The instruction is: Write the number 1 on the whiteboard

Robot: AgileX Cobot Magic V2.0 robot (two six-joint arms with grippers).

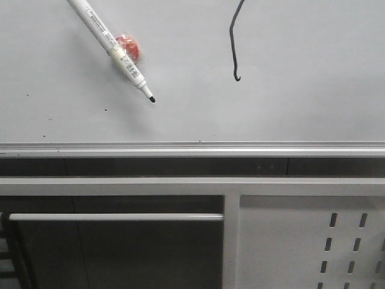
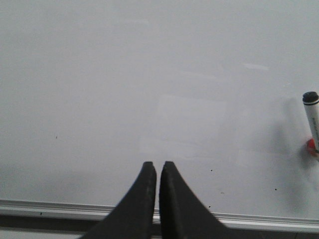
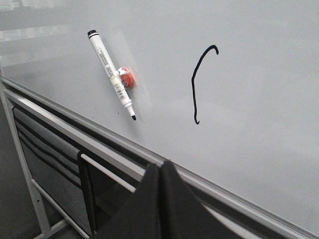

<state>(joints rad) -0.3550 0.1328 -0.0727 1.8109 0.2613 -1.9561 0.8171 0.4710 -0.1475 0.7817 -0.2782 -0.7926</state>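
Left wrist view gives us the left end effector (image 2: 158, 172) pinched together on nothing over blank whiteboard (image 2: 124, 74), marker (image 2: 312, 117) just edging in. Front view has that marker lying free, the number 1 (image 1: 234, 42) drawn well to its right — job looks finished! Right wrist alone shows the whole stroke, right end effector (image 3: 160, 169) closed and empty.

Black number 1 (image 1: 234, 45) on grey-white whiteboard (image 1: 301, 90); white, black-tipped marker (image 1: 111, 45).
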